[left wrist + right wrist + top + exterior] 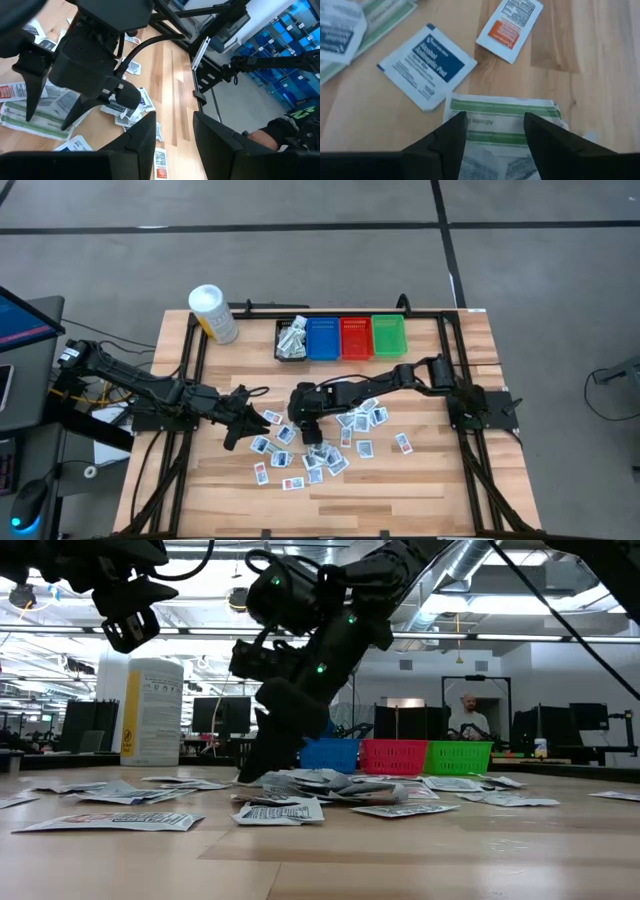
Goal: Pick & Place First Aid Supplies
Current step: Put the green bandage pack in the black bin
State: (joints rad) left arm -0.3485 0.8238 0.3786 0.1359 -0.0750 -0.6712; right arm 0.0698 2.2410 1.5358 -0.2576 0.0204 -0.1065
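Right pincer [308, 423] is down low over the packet pile near the middle of the tabletop [430, 480], its two fingers apart and straddling a green-striped packet [505, 120] that lies flat on the wood. Nothing is clamped between them; the fingertips appear to be at or just above the packet, and whether they touch it cannot be told. Beside that packet lie a blue-labelled packet [427, 65] and an orange-labelled packet [510, 27], each apart from the fingers.

To do this step well, I judge the fingers should come down onto the one striped packet only, pinching an edge or puckering its middle so the thin flat thing lifts free without dragging neighbours along.

Left pincer [243, 420] waits just toward the tabletop's left edge from the pile, fingers parted and empty, pointed toward the right arm.

First aid packets [345, 445] lie scattered across the tabletop's middle and toward its front edge. At the back edge stand the black bin [292, 340], which already holds some packets, and the blue bin [323, 338], red bin [356, 337] and green bin [388, 335].
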